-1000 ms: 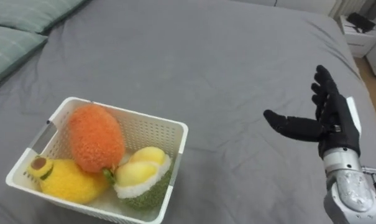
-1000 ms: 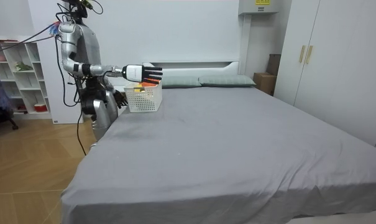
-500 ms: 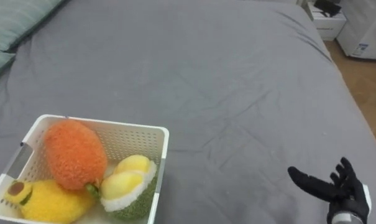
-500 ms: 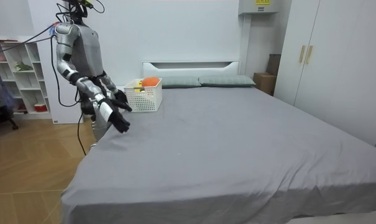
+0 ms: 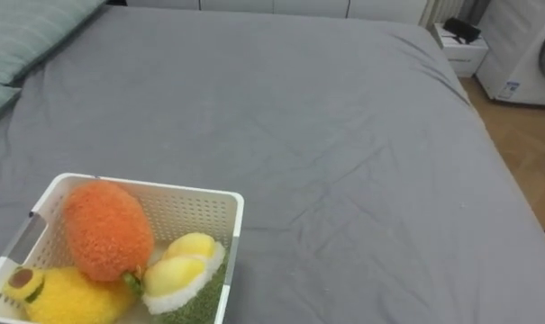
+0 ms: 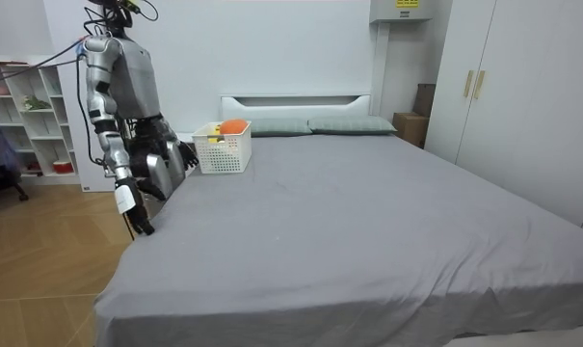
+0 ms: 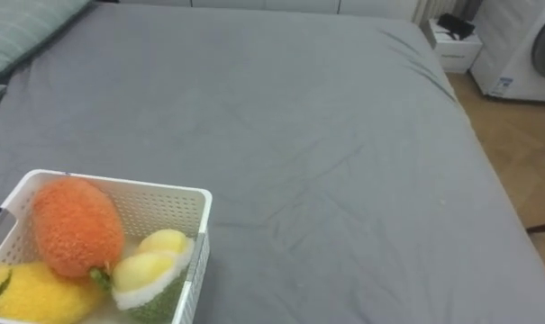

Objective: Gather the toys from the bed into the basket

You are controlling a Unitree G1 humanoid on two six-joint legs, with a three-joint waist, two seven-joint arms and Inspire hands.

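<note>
Well, from where I stand the robot is at the bedside near the pillows [image 6: 349, 124], its right hand [image 6: 142, 225] hanging low by its leg and its left hand [image 6: 184, 152] just beside the white basket [image 5: 146, 186]. I cannot tell how either hand's fingers lie. All three toys sit in the basket, at seven o'clock in the head's view: an orange plush [image 5: 107, 229] at ten o'clock inside, a yellow plush [image 5: 69, 297] at seven, a yellow-green plush [image 5: 184, 274] at four. The orange one stands proud of the rim. I'd worry that a tilted lift, or an arm brushing the basket on the soft grey bed [image 5: 344, 135], tips it out.
</note>
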